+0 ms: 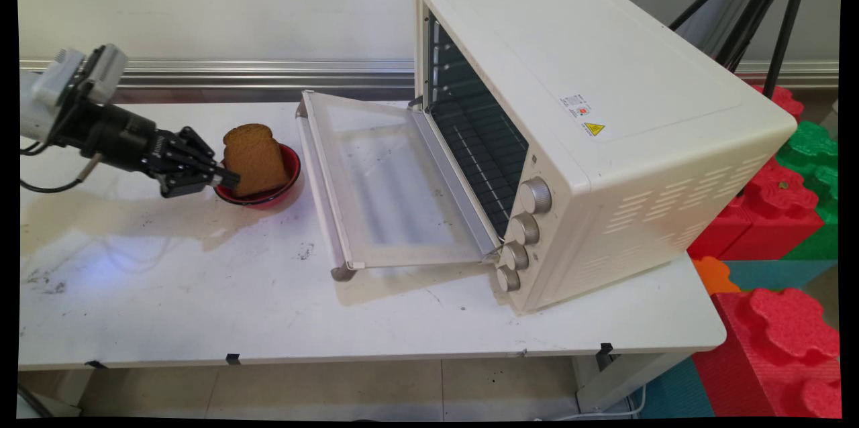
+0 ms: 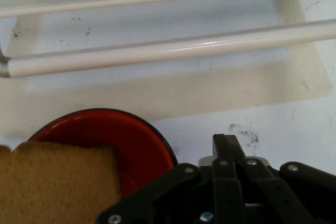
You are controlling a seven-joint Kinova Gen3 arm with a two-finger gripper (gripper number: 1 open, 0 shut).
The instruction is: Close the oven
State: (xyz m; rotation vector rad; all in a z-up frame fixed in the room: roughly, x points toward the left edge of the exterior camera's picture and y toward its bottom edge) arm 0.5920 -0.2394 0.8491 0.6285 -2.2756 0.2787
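Note:
A thick brown slice of bread (image 1: 255,158) stands upright in a small red bowl (image 1: 293,170) on the white table (image 1: 201,294), left of the oven. My gripper (image 1: 227,178) reaches in low from the left, shut, its tip at the slice's lower left edge. In the hand view the fingers (image 2: 226,145) meet with nothing between them. There the bread (image 2: 58,182) and the red bowl (image 2: 139,145) lie to their left. Whether the tip touches the slice I cannot tell.
A cream toaster oven (image 1: 604,113) stands right of the bowl, its glass door (image 1: 389,186) folded down flat toward the bowl, handle bar (image 1: 321,180) (image 2: 168,48) nearest it. A wire rack (image 1: 476,139) sits inside. Red and green foam blocks (image 1: 778,213) lie beyond the table's right edge.

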